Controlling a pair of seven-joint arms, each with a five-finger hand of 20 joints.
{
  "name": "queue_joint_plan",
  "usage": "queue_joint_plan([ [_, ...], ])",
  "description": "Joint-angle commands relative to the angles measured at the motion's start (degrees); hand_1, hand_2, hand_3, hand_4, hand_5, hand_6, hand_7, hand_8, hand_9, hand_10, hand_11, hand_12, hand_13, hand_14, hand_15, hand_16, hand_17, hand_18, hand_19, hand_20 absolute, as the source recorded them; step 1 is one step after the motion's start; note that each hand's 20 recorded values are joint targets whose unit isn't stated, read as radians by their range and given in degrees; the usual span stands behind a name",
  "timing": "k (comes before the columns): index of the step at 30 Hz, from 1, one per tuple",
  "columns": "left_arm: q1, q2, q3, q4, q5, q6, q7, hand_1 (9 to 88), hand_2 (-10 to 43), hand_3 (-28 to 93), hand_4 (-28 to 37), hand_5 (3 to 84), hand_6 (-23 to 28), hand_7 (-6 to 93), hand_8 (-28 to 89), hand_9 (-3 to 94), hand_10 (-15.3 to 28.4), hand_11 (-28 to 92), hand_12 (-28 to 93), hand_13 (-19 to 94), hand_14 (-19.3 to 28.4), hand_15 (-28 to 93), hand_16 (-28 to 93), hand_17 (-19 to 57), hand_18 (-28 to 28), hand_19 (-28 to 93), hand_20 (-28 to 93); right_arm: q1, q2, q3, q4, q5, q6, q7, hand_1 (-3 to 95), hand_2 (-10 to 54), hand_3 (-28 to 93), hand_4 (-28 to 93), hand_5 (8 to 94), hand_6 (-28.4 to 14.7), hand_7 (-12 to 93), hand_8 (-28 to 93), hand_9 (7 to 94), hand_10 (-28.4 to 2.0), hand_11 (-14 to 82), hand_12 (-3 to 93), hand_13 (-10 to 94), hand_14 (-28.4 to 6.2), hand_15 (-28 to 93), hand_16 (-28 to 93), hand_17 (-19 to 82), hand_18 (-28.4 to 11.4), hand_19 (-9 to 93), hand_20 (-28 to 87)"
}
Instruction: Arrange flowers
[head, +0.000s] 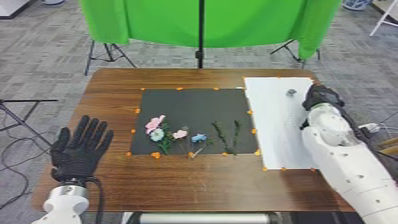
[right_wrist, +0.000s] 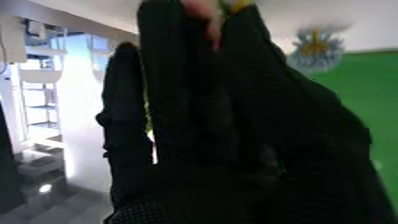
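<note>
Head view: brown wooden table (head: 204, 192) on grey carpet (head: 49, 65), with green cloth (head: 258, 25) hung beyond the far edge; dark mat (head: 187, 107) at centre, white sheet (head: 274, 140) to its right. On the mat's near part, the pink flower (head: 155, 123), pale pink flower (head: 179, 134) and blue flower (head: 199, 137) have their heads toward the far side; their long axes run roughly near–far, as do two green stems (head: 235, 132) to the right. All lie right of the left hand (head: 78, 156), open at the near left, and left of the right hand (head: 322, 95), at the far right. A small grey item (head: 291, 92) is just left of the latter.

Right wrist view: green cloth, white sheet and bright shelving. A pale flower (right_wrist: 309, 59) shows its yellow centre, apart from the right hand, whose grip cannot be determined; a blurred pink patch (right_wrist: 202, 9) adjoins the glove.
</note>
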Motion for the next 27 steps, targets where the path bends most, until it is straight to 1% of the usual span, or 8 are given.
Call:
queue_joint_plan([
  [1, 1.14, -0.42, 0.23, 0.12, -0.59, -0.06, 0.13, 29.5, 14.7, 76, -28.3, 46.1, 9.6, 10.6, -9, 39.4, 14.9, 18, 9, 28, 15.2, 31, -7, -6.9, 13.1, 33, 11, -1.84, 1.87, -1.61, -2.32, 0.48, 6.91, -2.96, 64.5, -9.5, 66, -28, 78.2, 0.0, 36, -3, 88.0, -9.8, 14.0, 43.0, 77, -6.1, 33, 43, 35, -19.9, 78, 37],
  [5, 1.48, -0.23, -0.06, -0.21, -0.56, -0.14, 0.5, 29.5, 14.8, 76, -28.3, 46.1, 9.5, 10.5, -9, 39.4, 14.9, 18, 9, 28, 15.3, 32, -7, -7.0, 13.1, 33, 11, -1.22, 3.7, -4.1, -10.35, 1.54, 7.5, -7.39, 63.7, -9.5, 68, -28, 78.2, -0.1, 36, -2, 88.2, -9.9, 14.0, 43.1, 77, -6.2, 33, 43, 35, -20.2, 78, 37],
  [8, 1.37, -0.11, 0.24, -0.25, -0.33, -0.04, 0.38, 29.5, 14.8, 76, -28.3, 46.1, 9.5, 10.5, -9, 39.5, 14.9, 19, 9, 28, 15.2, 32, -7, -6.9, 13.1, 33, 11, -0.68, 4.39, -5.54, -17.94, 4.6, 0.61, -8.5, 63.2, -9.5, 69, -28, 78.0, -0.4, 36, -2, 87.9, -10.0, 14.3, 43.8, 76, -6.4, 33, 43, 34, -20.6, 78, 38],
  [12, 1.05, 0.01, 0.88, -0.18, -0.51, -0.34, -0.18, 29.4, 14.7, 76, -28.3, 46.1, 9.5, 10.5, -9, 39.5, 15.0, 18, 9, 28, 15.2, 32, -7, -7.0, 13.1, 33, 11, 0.01, 4.2, -9.19, -23.66, 8.1, -2.96, -11.01, 62.6, -9.5, 70, -28, 77.3, -0.5, 37, -1, 87.6, -10.0, 14.8, 44.0, 76, -6.4, 35, 43, 33, -21.3, 79, 39],
  [14, 0.61, -0.04, 1.05, -0.04, -0.48, -0.06, -0.07, 29.5, 14.7, 76, -28.3, 46.0, 9.5, 10.6, -9, 39.5, 14.9, 18, 9, 28, 15.2, 31, -7, -7.0, 13.1, 33, 11, 0.55, 3.23, -11.29, -24.17, 8.64, -4.81, -12.93, 62.5, -9.5, 71, -28, 77.1, -0.6, 37, -1, 87.3, -10.1, 15.2, 44.2, 75, -6.5, 35, 43, 33, -21.4, 79, 39],
  [17, 0.4, 0.08, 1.22, -0.22, -0.59, 1.11, 0.25, 29.5, 14.7, 76, -28.3, 46.0, 9.5, 10.6, -9, 39.5, 14.9, 18, 9, 28, 15.1, 31, -7, -6.9, 13.1, 33, 11, 1.34, 1.15, -14.18, -22.26, 6.74, -6.67, -15.97, 62.4, -9.5, 71, -28, 77.0, -0.8, 37, -1, 86.9, -10.2, 15.5, 44.2, 75, -6.6, 36, 43, 33, -21.4, 80, 39],
  [22, -0.68, 0.04, 1.79, 0.22, -0.4, 0.64, 0.11, 29.5, 14.8, 76, -28.3, 46.1, 9.5, 10.7, -9, 39.5, 14.9, 18, 9, 28, 15.1, 31, -7, -6.9, 13.0, 33, 11, 0.97, -1.08, -16.16, -19.44, 3.54, -8.1, -17.89, 62.5, -9.5, 71, -28, 76.8, -0.8, 37, -2, 86.6, -10.4, 15.8, 43.9, 74, -6.7, 37, 42, 33, -21.5, 80, 39],
  [27, -1.54, 0.43, 1.43, 0.33, -0.64, 1.77, 0.3, 29.5, 14.8, 76, -28.3, 46.2, 9.6, 10.7, -9, 39.6, 15.0, 19, 9, 28, 15.2, 32, -7, -6.9, 13.0, 33, 11, -0.22, -0.17, -16.5, -19.24, 0.42, -7.23, -17.84, 62.3, -9.5, 71, -28, 76.4, -0.8, 38, -2, 85.8, -10.3, 16.1, 44.0, 74, -6.5, 38, 42, 33, -21.3, 80, 39],
])
